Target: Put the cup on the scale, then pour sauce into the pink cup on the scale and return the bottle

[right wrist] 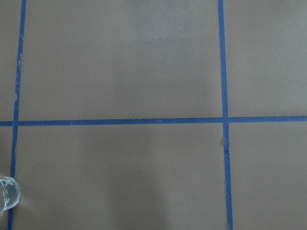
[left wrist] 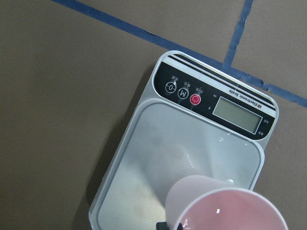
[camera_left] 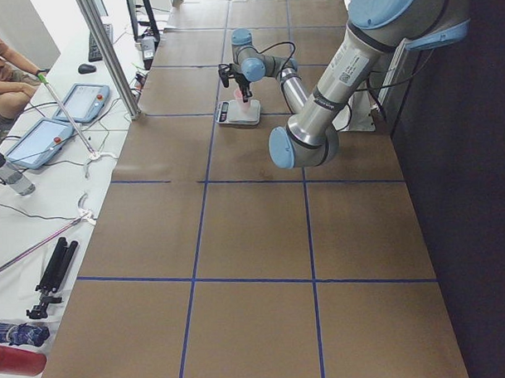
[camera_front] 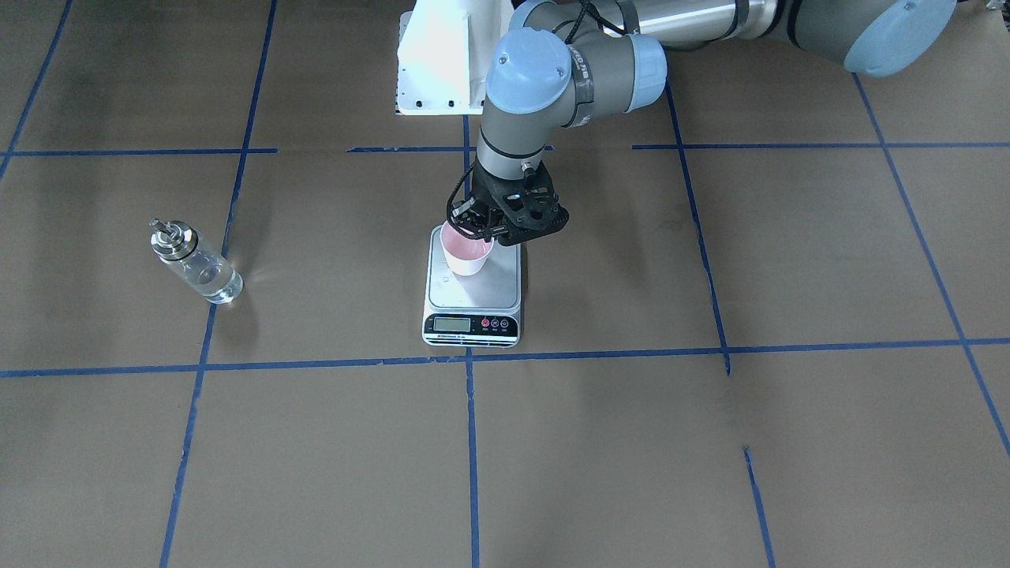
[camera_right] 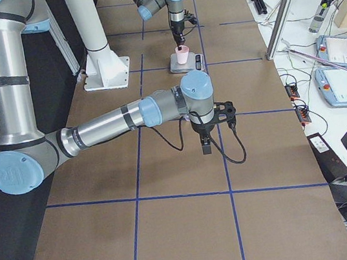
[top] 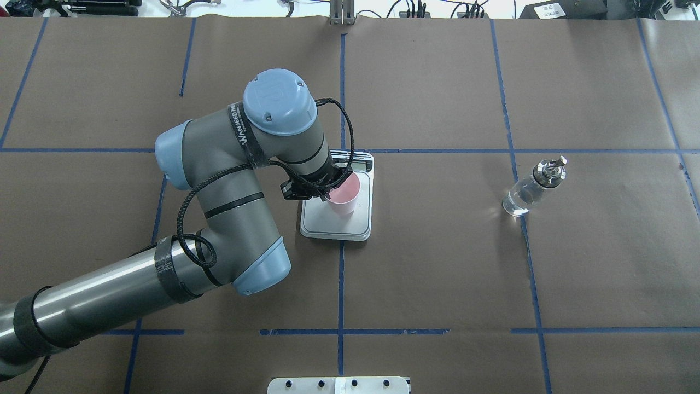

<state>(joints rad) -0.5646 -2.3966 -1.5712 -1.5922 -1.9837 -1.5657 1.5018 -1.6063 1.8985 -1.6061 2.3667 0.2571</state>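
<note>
**Item 1.** Small pale pink tapered cup [camera_front: 467,251], no handle, pink inside. Place: centre of the front-facing view, upright over the upper half of the scale platform and to its left side; in the left wrist view it fills the lower right corner [left wrist: 225,211]. Its base appears to sit on the platform, though the views do not make the contact certain.

**Item 2.** Flat rectangular kitchen scale [camera_front: 472,296] with a silver steel platform and a black strip carrying a grey display and red buttons. Place: centre of the bench, display end toward the lower edge of the front-facing view and toward the upper edge of the overhead view [top: 336,221].

**Item 3.** Clear glass cylindrical bottle [camera_front: 193,264] with a shiny silver cap and thin spout. Place: standing at the left of the front-facing view and the right of the overhead view [top: 533,186], well apart from the scale, touched by nothing. Its glass base shows in the lower left corner of the right wrist view [right wrist: 8,194].

**Item 4.** Left gripper [camera_front: 480,226], black, two-fingered. Pointing down from above, closed on the cup's rim at the side nearer the right of the front-facing view.

**Item 5.** Right gripper [camera_right: 205,146]. Seen only in the right side view, hanging above bare bench; whether open or closed, I cannot tell.

**Item 6.** Bench [camera_front: 710,434], covered in brown paper and ruled with blue tape lines.
</note>
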